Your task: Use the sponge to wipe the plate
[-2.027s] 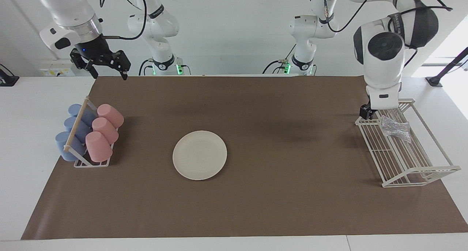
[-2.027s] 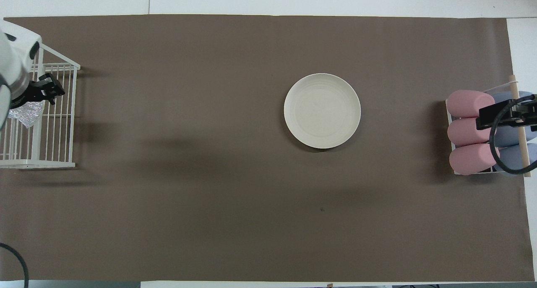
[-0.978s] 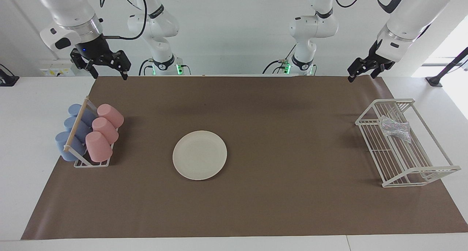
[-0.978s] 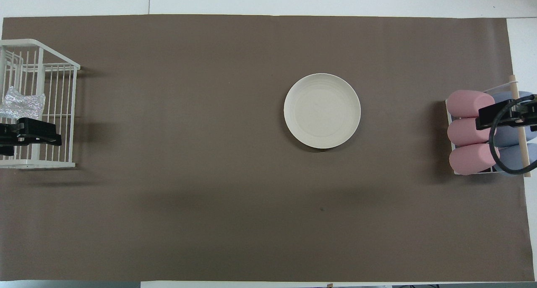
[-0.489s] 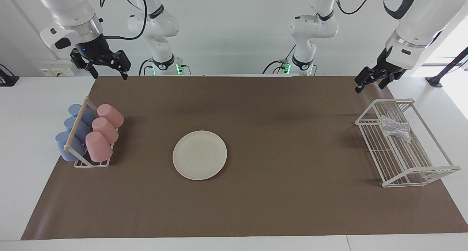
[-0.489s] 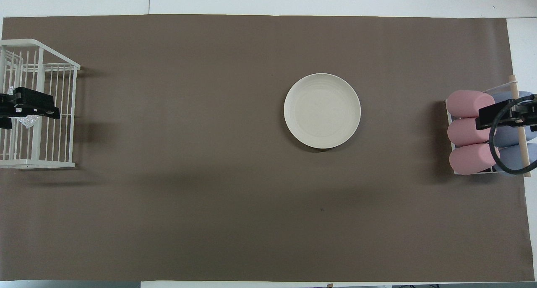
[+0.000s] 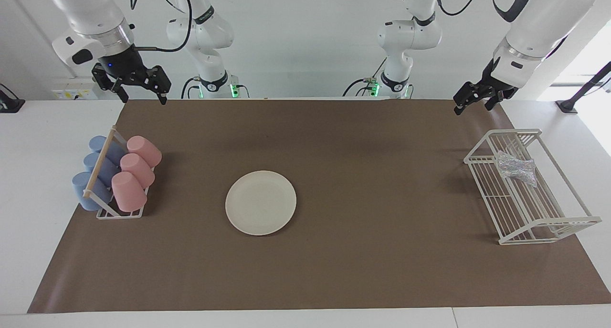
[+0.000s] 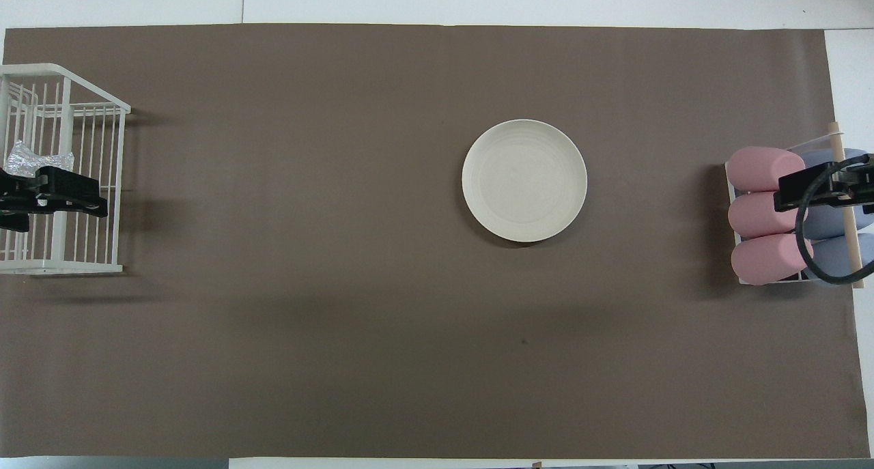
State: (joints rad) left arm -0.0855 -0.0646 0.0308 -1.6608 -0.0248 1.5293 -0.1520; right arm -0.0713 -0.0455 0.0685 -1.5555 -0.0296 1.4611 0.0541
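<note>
The cream plate (image 7: 260, 202) (image 8: 524, 180) lies flat on the brown mat, a little toward the right arm's end. The silvery sponge (image 7: 515, 168) (image 8: 27, 159) rests in the white wire rack (image 7: 549, 230) (image 8: 89, 267) at the left arm's end. My left gripper (image 7: 472, 107) (image 8: 51, 206) hangs open and empty, high over the end of that rack nearer to the robots, well clear of the sponge. High above the cup holder, my right gripper (image 7: 143, 99) (image 8: 812, 186) waits open with nothing in it.
A wire holder (image 7: 119, 213) (image 8: 734, 230) with pink cups (image 7: 137, 167) (image 8: 761, 215) and blue cups (image 7: 93, 173) on their sides stands at the right arm's end. The brown mat (image 7: 382, 261) covers most of the table.
The left gripper, already high over the rack two seconds ago, has risen a little and since shifted slightly above the rack. Sponge, plate and right arm have not moved.
</note>
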